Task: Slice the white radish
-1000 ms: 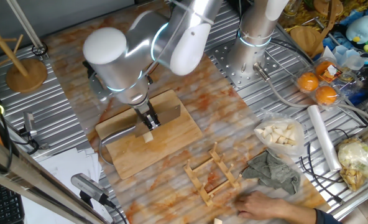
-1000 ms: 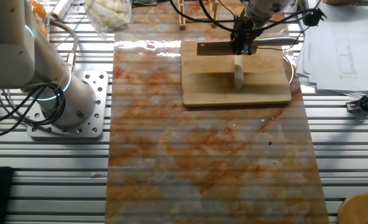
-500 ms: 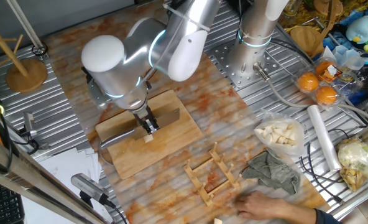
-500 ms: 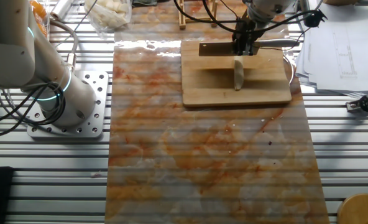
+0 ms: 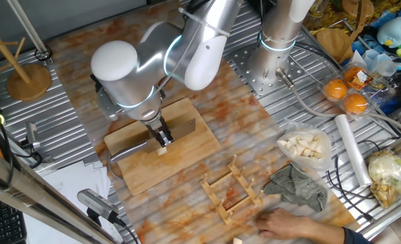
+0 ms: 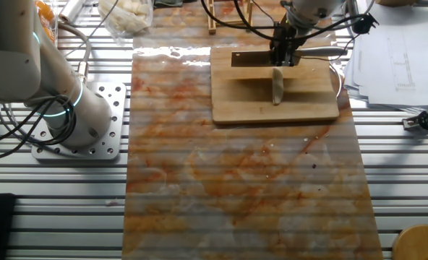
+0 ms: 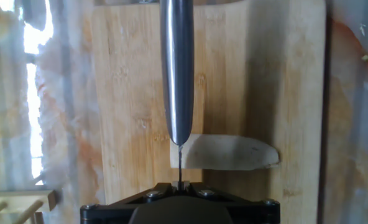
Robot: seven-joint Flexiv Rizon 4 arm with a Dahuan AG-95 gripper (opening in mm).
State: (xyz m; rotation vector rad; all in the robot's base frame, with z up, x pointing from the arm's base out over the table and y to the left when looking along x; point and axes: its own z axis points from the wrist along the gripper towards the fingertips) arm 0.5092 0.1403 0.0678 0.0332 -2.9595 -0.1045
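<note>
The white radish [image 7: 224, 152] is a cream-white stick with a rounded end, lying on the wooden cutting board [image 7: 128, 93]. It also shows in one fixed view [image 5: 162, 150] and in the other fixed view [image 6: 277, 85]. My gripper [image 5: 161, 135] is shut on a steel knife [image 7: 176, 68], which it holds edge-down across the radish's squared end. In the hand view the gripper [image 7: 179, 183] sits at the bottom edge with the thin blade between the jaws. The blade [image 6: 254, 58] and the handle [image 6: 322, 52] are held above the board.
A wooden rack [image 5: 231, 190], a grey cloth [image 5: 297, 186] and a person's hand [image 5: 288, 224] are near the board. A clear bag of pale cut pieces [image 5: 305, 146], oranges [image 5: 346, 95] and a roll [image 5: 353, 152] lie right. A second arm's base [image 6: 76, 123] stands left.
My gripper and the knife have shifted slightly lower toward the board at the radish's end. The radish has not moved.
</note>
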